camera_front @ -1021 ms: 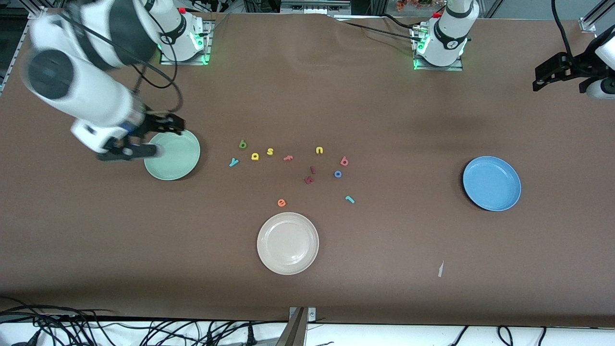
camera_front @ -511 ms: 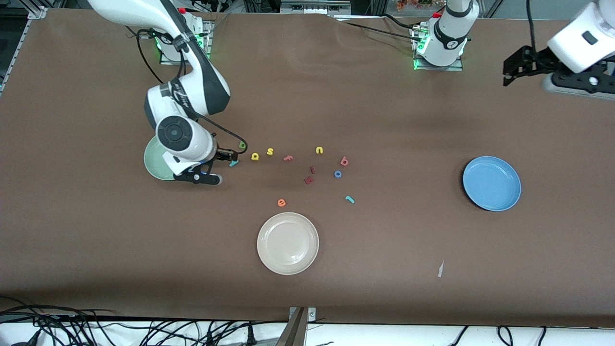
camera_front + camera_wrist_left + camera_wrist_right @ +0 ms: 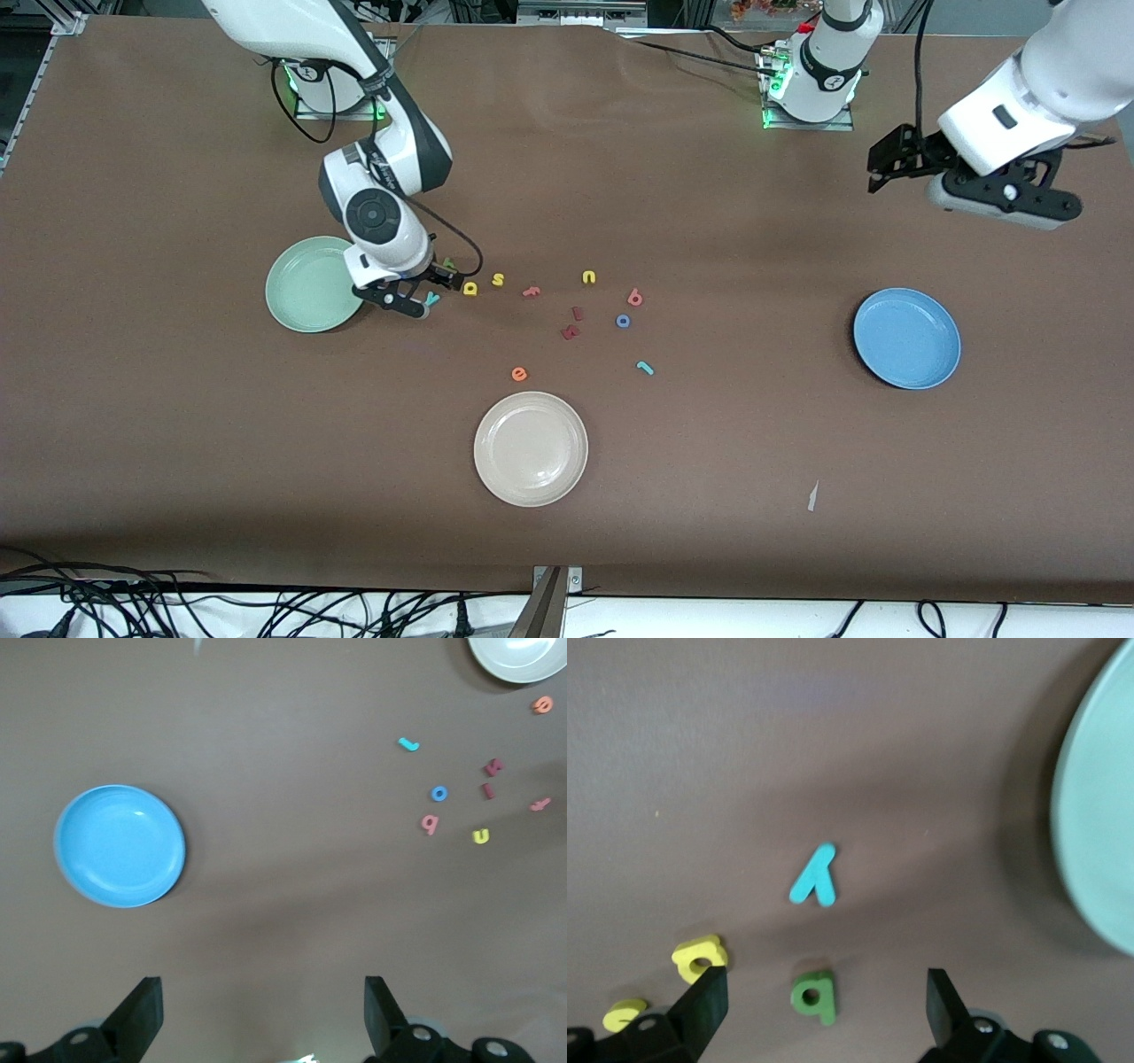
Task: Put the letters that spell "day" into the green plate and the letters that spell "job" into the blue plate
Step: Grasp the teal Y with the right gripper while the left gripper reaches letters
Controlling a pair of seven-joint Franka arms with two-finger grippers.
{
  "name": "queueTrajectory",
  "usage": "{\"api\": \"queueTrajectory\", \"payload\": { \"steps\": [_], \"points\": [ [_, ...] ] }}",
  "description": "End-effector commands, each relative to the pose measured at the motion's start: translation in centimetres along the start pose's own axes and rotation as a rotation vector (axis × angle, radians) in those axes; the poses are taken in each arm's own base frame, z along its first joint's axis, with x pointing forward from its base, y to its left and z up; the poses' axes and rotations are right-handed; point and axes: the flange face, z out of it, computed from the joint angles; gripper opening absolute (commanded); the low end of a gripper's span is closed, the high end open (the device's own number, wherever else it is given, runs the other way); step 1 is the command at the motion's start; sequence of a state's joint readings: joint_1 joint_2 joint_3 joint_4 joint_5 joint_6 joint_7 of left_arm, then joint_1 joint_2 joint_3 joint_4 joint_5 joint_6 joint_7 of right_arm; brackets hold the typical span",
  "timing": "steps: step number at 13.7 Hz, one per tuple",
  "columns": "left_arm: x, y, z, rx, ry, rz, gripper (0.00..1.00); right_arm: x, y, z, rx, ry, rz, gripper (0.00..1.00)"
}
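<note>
Now | right hand (image 3: 819, 992) spread over teal y (image 3: 814, 875), d (image 3: 813, 996) | left hand (image 3: 263, 1019) spread, moving in over table

The counter (image 3: 709, 496) is showing a plain matte brown. Three plates are lying on it — a pale mint-green plate (image 3: 306, 288), a medium-blue plate (image 3: 906, 338), and a cream-white plate (image 3: 531, 449). The small letters are showing as a teal y (image 3: 814, 875), a dark green d (image 3: 814, 994), a yellow a (image 3: 700, 958), a blue o (image 3: 623, 321), a pink b (image 3: 634, 297), a teal j (image 3: 645, 368) and an orange e (image 3: 519, 374) — all plain, unpatterned.
</note>
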State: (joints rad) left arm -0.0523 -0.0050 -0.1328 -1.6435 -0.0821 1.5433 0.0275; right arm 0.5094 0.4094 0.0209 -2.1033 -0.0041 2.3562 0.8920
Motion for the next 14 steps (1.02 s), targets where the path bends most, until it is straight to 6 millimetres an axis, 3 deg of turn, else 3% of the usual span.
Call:
{"api": "queueTrajectory", "payload": {
  "steps": [1,3,6,8,10,13,14],
  "points": [
    [1.1,2.0,4.2,-0.047,0.007,0.026,1.0,0.1,0.0,0.9,-0.001,0.049,0.028,0.95],
    [2.9,4.1,9.1,-0.048,-0.024,0.063,1.0,0.6,0.0,1.8,0.004,0.068,0.041,0.86],
    [4.1,7.2,13.3,-0.046,-0.093,0.123,1.0,1.6,0.2,2.6,0.028,0.09,0.053,0.66],
    [5.1,10.1,17.4,-0.043,-0.151,0.169,1.0,1.5,0.1,3.4,0.028,0.09,0.048,0.57],
    [6.0,12.6,19.9,-0.041,-0.13,0.206,1.0,1.5,0.1,3.4,0.027,0.091,0.047,0.37],
    [8.0,13.9,24.2,-0.049,-0.085,0.262,1.0,1.8,0.1,3.1,0.027,0.093,0.047,0.04],
    [8.5,14.4,25.8,-0.053,-0.088,0.279,1.0,2.0,0.2,2.6,0.033,0.098,0.047,0.02]
  ]
}}
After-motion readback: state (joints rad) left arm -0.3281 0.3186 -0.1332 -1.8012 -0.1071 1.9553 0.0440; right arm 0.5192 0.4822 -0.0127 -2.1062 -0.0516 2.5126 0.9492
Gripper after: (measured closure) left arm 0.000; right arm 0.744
